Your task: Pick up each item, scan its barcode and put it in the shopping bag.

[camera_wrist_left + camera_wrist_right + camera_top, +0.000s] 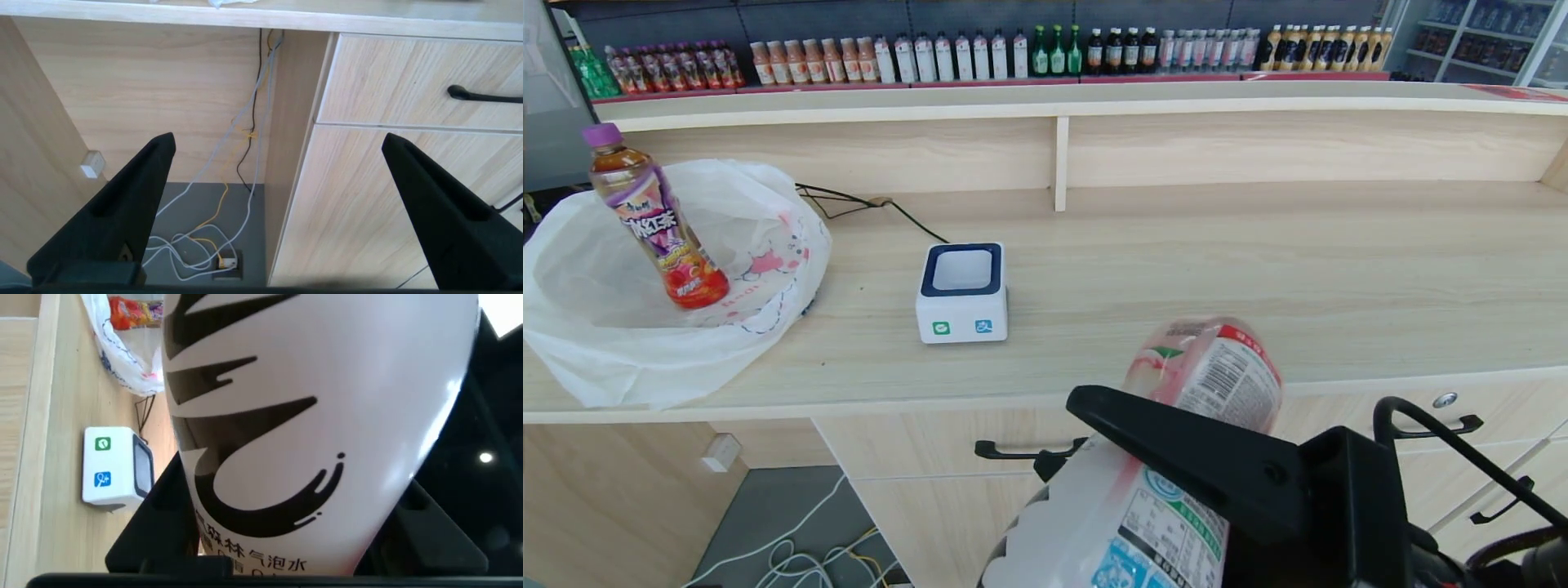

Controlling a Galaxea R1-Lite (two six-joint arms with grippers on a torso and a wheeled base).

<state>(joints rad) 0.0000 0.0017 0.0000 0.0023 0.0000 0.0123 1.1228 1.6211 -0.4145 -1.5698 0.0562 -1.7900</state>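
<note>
My right gripper is shut on a white and pink drink bottle, held tilted in front of the counter's edge with its barcode facing up. In the right wrist view the bottle sits between the black fingers. The white scanner with its blue-framed window stands on the counter, to the left of and beyond the bottle. A white shopping bag lies open at the counter's left end, with a purple-capped tea bottle leaning inside it. My left gripper hangs open and empty in front of the counter, facing the cabinet.
A black cable runs from the scanner toward the back ledge. Drawer fronts with black handles sit under the counter. Loose cables lie on the floor. Shelves of bottles line the far wall.
</note>
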